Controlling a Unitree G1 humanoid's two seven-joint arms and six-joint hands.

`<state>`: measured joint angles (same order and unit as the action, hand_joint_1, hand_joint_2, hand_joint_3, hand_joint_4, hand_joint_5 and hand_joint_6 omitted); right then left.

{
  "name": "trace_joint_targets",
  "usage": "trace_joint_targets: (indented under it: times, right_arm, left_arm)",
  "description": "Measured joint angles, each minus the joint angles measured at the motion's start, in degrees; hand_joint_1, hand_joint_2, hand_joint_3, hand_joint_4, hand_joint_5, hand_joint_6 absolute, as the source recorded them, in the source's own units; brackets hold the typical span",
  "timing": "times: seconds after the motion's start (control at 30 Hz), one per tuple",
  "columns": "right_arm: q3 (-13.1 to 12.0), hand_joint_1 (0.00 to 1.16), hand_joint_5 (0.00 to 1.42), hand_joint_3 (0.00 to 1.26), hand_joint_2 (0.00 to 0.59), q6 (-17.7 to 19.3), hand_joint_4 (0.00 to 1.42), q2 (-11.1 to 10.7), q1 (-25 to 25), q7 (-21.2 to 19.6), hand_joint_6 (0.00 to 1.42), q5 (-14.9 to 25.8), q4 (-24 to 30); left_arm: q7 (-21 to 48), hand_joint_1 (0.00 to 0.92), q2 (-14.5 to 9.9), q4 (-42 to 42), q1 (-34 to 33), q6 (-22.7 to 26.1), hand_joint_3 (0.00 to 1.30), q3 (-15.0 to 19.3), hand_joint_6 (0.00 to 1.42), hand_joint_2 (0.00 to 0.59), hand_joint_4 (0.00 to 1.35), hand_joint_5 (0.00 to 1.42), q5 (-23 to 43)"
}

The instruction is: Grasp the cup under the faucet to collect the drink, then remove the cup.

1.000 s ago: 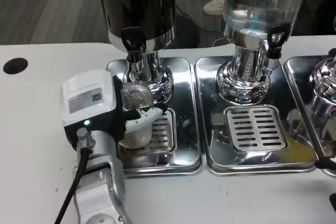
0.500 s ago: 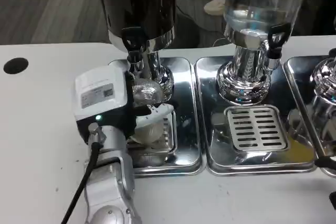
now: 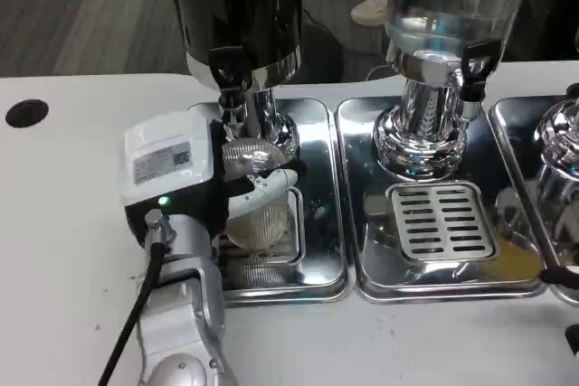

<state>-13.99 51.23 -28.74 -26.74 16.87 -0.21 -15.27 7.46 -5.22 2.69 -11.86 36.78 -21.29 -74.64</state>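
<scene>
One hand in play: the left hand (image 3: pixel 185 178) has the cup (image 3: pixel 256 214) wrapped, fingers closed round its side, cup sitting on the drip grate (image 3: pixel 288 223) under the left dispenser's faucet (image 3: pixel 228 74).

Change over the last second: hand plus cup slid right and back, then settled; in the last half second it barely shifted, slightly left. The cup rim now sits roughly below the spout rather than forward of it. I read that as positioning done, waiting on the pour. Can't tell if any liquid is flowing or in the cup; the cup is translucent and the glare hides it.

Room:
- Chrome base (image 3: pixel 262 128) of the dispenser is just behind the fingers, nearly touching. No room to push back.
- Faucet is close above the rim, so lifting straight up looks risky.
- Tray (image 3: pixel 321 259) lip runs along the front; cup needs to clear it on exit.
- Open white table (image 3: pixel 63 223) to the left and front: best way out, low and toward the robot.
- Second dispenser (image 3: pixel 434 124) and its tray to the right, well apart.
</scene>
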Motion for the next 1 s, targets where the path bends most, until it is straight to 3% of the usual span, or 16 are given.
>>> trace_joint_targets:
  times: [0.33, 0.5, 0.7, 0.87, 1.0]
  right_arm:
    - [0.5, 0.51, 0.19, 0.32, 0.400, 0.0, 0.21, 0.2, 0.2, 0.0, 0.12, 0.0, 0.0]
    - [0.7, 0.51, 0.19, 0.32, 0.400, 0.0, 0.21, 0.4, 0.0, 0.0, 0.12, 0.0, -0.1]
    - [1.0, 0.52, 0.19, 0.31, 0.400, -0.2, 0.21, 1.1, 0.2, 0.0, 0.12, -0.1, 0.1]
    - [1.3, 0.52, 0.19, 0.31, 0.400, -0.8, 0.21, 1.1, 0.6, 0.0, 0.12, -0.5, 0.4]
    - [1.3, 0.52, 0.19, 0.31, 0.400, -0.9, 0.21, 1.2, 0.7, 0.0, 0.12, -0.5, 0.7]
  left_arm:
    - [3.1, 0.051, -1.7, 7.6, 1.6, 0.2, 0.34, 0.0, 0.95, 0.029, 0.43, 0.73, 0.0]
    - [4.9, 0.050, -3.3, 15.8, 6.6, -0.5, 0.37, 0.5, 0.95, 0.033, 0.44, 0.73, -0.1]
    - [6.2, 0.067, -4.3, 27.2, 12.4, -2.8, 0.49, 2.9, 0.95, 0.042, 0.50, 0.77, -0.3]
    - [6.1, 0.074, -3.7, 34.3, 16.6, -5.7, 0.51, 5.5, 0.97, 0.050, 0.53, 0.79, 0.5]
    - [5.5, 0.091, -2.8, 37.5, 18.5, -8.1, 0.39, 7.4, 0.98, 0.057, 0.35, 0.78, 3.2]
